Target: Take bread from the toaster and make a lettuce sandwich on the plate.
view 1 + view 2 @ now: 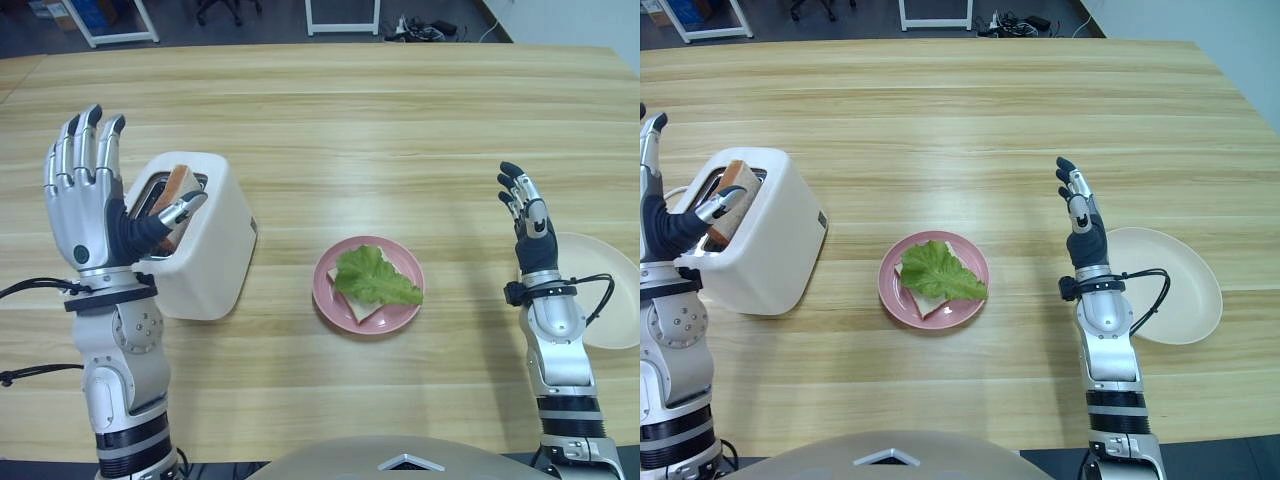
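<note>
I see my left hand (85,200) raised with its fingers spread and holding nothing. Its thumb reaches over the white box-shaped toaster (205,260) just to its right, next to the browned bread slice (177,185) standing in the slot, though I cannot tell if they touch. My right hand (528,215) is likewise released and upright. The round pink plate (323,288) lies well to its left, carrying a pale bread slice (360,312) topped with a green lettuce leaf (375,278), and a cream round dish (610,290) sits just to its right.

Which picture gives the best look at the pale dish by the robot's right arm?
The right eye view: the pale dish lies fully inside the frame. In the left eye view the picture's edge clips its right rim.
</note>
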You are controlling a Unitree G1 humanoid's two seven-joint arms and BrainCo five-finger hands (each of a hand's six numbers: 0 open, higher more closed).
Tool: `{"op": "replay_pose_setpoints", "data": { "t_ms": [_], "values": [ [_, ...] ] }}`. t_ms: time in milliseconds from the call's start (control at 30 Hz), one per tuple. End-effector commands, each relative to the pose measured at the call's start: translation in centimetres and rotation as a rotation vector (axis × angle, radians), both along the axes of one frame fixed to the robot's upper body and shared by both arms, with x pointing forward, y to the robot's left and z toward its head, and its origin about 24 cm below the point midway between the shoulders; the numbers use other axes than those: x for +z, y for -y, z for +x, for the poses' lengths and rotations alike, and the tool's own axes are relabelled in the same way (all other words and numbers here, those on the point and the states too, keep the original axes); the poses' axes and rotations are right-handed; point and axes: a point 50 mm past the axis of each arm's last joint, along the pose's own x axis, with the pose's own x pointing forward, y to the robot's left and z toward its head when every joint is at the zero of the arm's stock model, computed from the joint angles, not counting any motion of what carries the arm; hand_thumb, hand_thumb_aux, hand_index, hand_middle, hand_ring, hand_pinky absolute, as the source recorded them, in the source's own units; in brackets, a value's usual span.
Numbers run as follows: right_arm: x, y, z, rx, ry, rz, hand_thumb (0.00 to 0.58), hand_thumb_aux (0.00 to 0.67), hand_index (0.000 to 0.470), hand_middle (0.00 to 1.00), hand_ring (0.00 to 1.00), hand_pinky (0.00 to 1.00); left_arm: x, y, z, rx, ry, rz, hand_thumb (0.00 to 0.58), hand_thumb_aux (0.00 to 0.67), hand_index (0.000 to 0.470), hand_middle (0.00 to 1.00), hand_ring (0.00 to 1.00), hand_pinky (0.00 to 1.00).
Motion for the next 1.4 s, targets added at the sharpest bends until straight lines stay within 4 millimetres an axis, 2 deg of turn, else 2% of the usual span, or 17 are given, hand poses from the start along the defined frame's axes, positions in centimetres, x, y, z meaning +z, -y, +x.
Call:
{"op": "replay_pose_setpoints", "data": {
  "t_ms": [33,267,300,333,367,400,433,567,700,833,900,967,1033,1200,1267,1400],
  "values": [
    [-0.1,0.8,-0.2,-0.031,-0.006,0.004,0.000,0.000,0.000,0.00,0.00,0.00,-2.7,-1.0,0.0,0.048,-0.203,-0.090,0.000,0.000,0.000,0.00,0.00,0.00],
    [0.2,1.5,-0.3,-0.055,0.004,0.002,0.000,0.000,0.000,0.00,0.00,0.00,-4.4,-1.0,-0.2,0.028,-0.331,-0.179,0.000,0.000,0.000,0.00,0.00,0.00],
    [0.2,1.5,-0.3,-0.055,0.003,0.001,0.000,0.000,0.000,0.00,0.00,0.00,-4.4,-0.9,-0.2,0.025,-0.335,-0.189,0.116,0.071,0.050,0.00,0.00,0.00],
    [0.2,1.5,-0.3,-0.055,0.002,0.000,0.000,0.000,0.000,0.00,0.00,0.00,-4.5,-0.9,-0.2,0.021,-0.337,-0.202,0.434,0.334,0.234,0.00,0.00,0.00],
    [0.2,1.5,-0.3,-0.055,0.001,-0.001,0.000,0.000,0.000,0.00,0.00,0.00,-4.4,-0.9,-0.2,0.021,-0.327,-0.216,0.573,0.599,0.420,0.04,0.04,0.04],
    [0.2,1.5,-0.3,-0.055,0.000,-0.002,0.000,0.000,0.000,0.00,0.00,0.00,-4.3,-0.9,-0.2,0.024,-0.308,-0.226,0.580,0.670,0.470,0.94,0.94,0.94],
    [0.1,1.5,-0.2,-0.055,-0.001,-0.003,0.000,0.000,0.000,0.00,0.00,0.00,-4.0,-0.9,-0.2,0.022,-0.275,-0.238,0.580,0.670,0.470,1.00,1.00,1.00],
    [0.1,1.5,-0.2,-0.052,-0.006,-0.007,0.000,0.000,0.000,0.00,0.00,0.00,-1.3,-0.2,-0.5,-0.011,-0.036,-0.178,0.580,0.670,0.470,1.00,1.00,1.00],
    [-0.4,1.3,-0.1,-0.050,-0.022,-0.008,0.000,0.000,0.000,0.00,0.00,0.00,2.7,2.0,-2.0,-0.135,0.375,-0.074,0.580,0.670,0.470,1.00,1.00,1.00],
    [-0.6,1.1,-0.1,-0.046,-0.022,-0.008,0.000,0.000,0.000,0.00,0.00,0.00,5.1,4.0,-4.0,-0.261,0.667,0.028,0.580,0.670,0.470,1.00,1.00,1.00],
    [-0.5,1.0,-0.1,-0.046,-0.017,-0.003,0.000,0.000,0.000,0.00,0.00,0.00,5.5,5.6,-4.5,-0.391,0.725,-0.005,0.580,0.670,0.470,1.00,1.00,1.00],
    [-0.6,1.0,-0.1,-0.051,-0.013,0.004,0.000,0.000,0.000,0.00,0.00,0.00,5.1,7.0,-4.2,-0.549,0.690,-0.176,0.580,0.670,0.470,1.00,1.00,1.00],
    [-0.6,1.0,-0.1,-0.056,-0.011,0.010,0.000,0.000,0.000,0.00,0.00,0.00,3.9,8.3,-3.3,-0.685,0.593,-0.460,0.580,0.670,0.470,1.00,1.00,1.00],
    [-0.5,1.0,-0.1,-0.066,0.002,0.030,0.000,0.000,0.000,0.00,0.00,0.00,-0.9,12.1,-0.1,-0.932,0.152,-1.144,0.580,0.670,0.470,1.00,1.00,1.00],
    [-0.6,1.0,-0.1,-0.068,0.003,0.036,0.000,0.000,0.000,0.00,0.00,0.00,-2.5,12.8,1.2,-0.951,0.018,-1.276,0.580,0.670,0.470,1.00,1.00,1.00],
    [-0.9,0.8,-0.1,-0.067,-0.004,0.043,0.000,0.000,0.000,0.00,0.00,0.00,-5.2,13.8,3.1,-0.926,-0.155,-1.368,0.580,0.670,0.470,1.00,1.00,1.00]
  ]
}}
